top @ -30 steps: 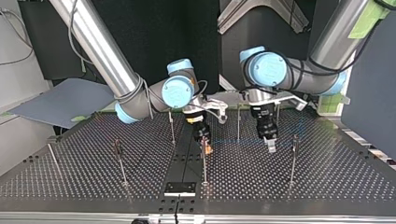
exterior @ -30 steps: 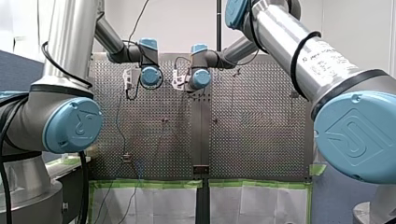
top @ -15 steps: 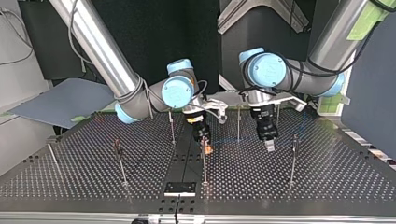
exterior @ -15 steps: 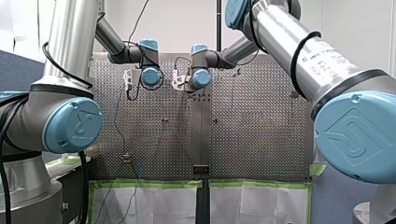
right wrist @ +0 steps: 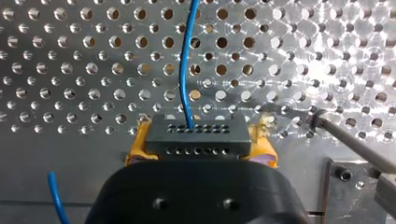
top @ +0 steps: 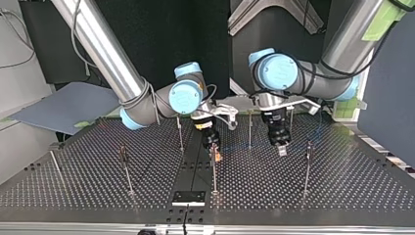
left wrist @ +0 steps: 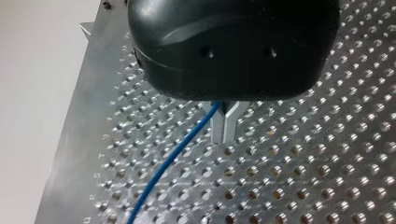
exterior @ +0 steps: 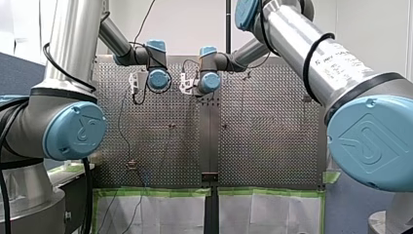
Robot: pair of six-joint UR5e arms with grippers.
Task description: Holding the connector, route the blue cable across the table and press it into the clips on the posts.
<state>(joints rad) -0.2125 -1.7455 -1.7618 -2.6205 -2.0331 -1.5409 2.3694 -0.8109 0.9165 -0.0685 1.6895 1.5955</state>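
In the top view my left arm [top: 342,44] comes down from the upper right, its wrist [top: 276,72] bent over so my left gripper [top: 281,150] points down right of centre. Its metal fingers [left wrist: 218,128] are pressed together, pinching the blue cable [left wrist: 173,163]. My right arm [top: 103,49] slants in from the upper left. My right gripper [top: 215,155] hangs down near the middle, its yellow pads [right wrist: 136,149] clamped on the connector [right wrist: 196,135]. In the front view both wrists sit side by side at upper centre, not touching.

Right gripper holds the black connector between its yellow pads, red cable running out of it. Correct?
Not quite: the cable is blue, not red, as the right wrist view shows. The rest stands: the right gripper holds the black connector between its yellow pads, and the cable runs out of it.
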